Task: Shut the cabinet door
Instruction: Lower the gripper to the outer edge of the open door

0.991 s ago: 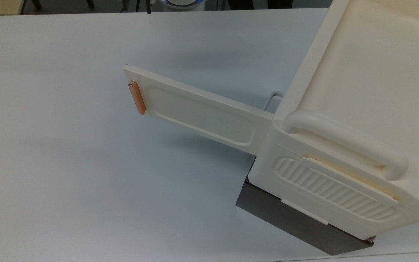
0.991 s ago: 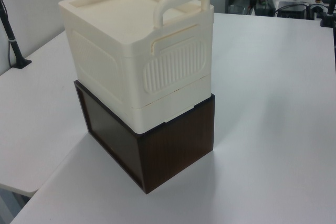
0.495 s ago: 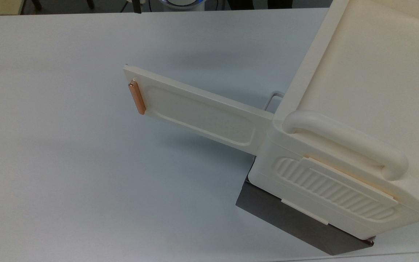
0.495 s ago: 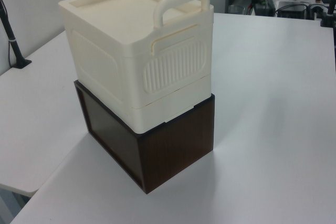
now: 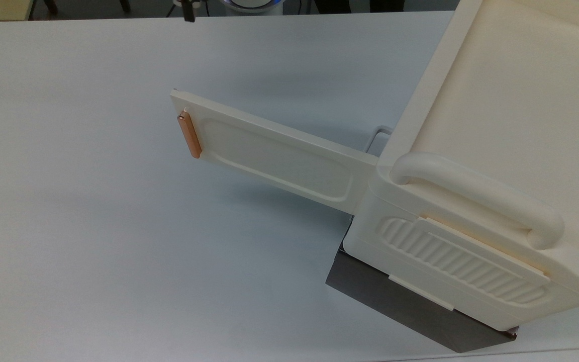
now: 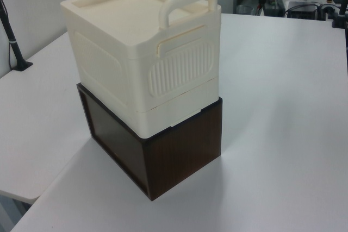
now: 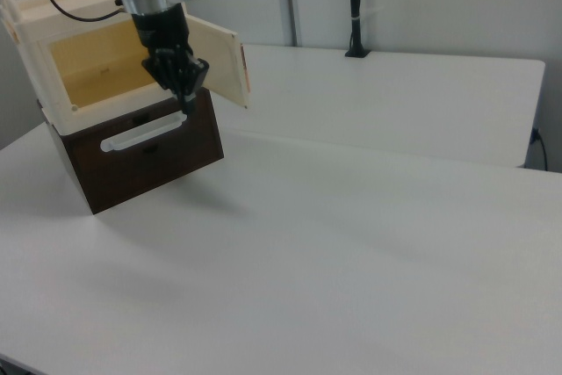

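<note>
The cabinet door (image 5: 274,158) is a flat cream panel swung wide open, reaching toward the top view's left, with its copper-orange bar handle (image 5: 189,136) at the free end. In the right view the door (image 7: 215,57) stands open beside the cabinet's yellowish interior (image 7: 88,63). My gripper (image 7: 186,104) hangs pointing down in front of that opening, left of the door in the right view, shut and holding nothing. It does not touch the door. Only a dark tip (image 5: 187,14) shows at the top view's upper edge. In the left view the gripper shows at the upper edge, right of the cabinet.
The cream cabinet (image 6: 141,52), with thick curved handles and a ribbed side panel (image 5: 460,261), sits on a dark brown box (image 6: 174,150) that has a white bar handle (image 7: 142,133). The white table (image 5: 93,241) spreads around it. A black pole (image 7: 354,6) stands at the back.
The dark tip at the top view's upper edge has hardly moved. The door and cabinet have not moved.
</note>
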You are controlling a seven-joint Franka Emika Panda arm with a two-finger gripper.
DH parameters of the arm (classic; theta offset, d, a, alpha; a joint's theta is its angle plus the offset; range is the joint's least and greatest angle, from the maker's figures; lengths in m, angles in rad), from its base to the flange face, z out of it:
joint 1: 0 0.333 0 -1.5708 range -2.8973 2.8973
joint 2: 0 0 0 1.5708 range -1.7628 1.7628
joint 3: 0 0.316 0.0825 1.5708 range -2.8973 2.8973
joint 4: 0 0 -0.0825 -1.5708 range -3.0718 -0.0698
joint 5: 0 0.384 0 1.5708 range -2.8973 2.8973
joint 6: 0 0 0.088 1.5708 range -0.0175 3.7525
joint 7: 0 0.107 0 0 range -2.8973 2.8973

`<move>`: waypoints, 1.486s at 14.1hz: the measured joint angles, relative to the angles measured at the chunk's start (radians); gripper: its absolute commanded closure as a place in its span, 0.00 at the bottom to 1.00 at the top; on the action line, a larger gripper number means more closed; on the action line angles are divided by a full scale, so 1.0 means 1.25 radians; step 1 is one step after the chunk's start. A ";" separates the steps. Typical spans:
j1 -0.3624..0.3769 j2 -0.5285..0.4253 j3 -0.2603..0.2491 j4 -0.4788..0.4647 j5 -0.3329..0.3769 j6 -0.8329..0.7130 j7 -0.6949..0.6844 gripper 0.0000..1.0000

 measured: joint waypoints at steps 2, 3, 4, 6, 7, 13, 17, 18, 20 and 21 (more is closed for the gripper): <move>-0.018 0.007 -0.001 0.000 0.001 0.056 0.000 1.00; -0.028 0.013 -0.002 0.001 0.002 0.089 0.000 1.00; -0.040 0.019 -0.002 0.002 0.008 0.122 0.000 1.00; -0.065 0.033 -0.003 0.002 0.037 0.196 -0.001 1.00; -0.080 0.047 -0.003 0.003 0.054 0.253 -0.001 1.00; -0.087 0.116 0.002 0.003 0.131 0.539 -0.001 1.00; -0.084 0.124 0.010 0.021 0.158 0.599 -0.001 1.00; -0.084 0.123 0.011 0.038 0.164 0.599 -0.001 1.00; -0.079 0.123 0.018 0.072 0.168 0.599 -0.001 1.00; -0.065 0.123 0.020 0.080 0.168 0.605 -0.001 1.00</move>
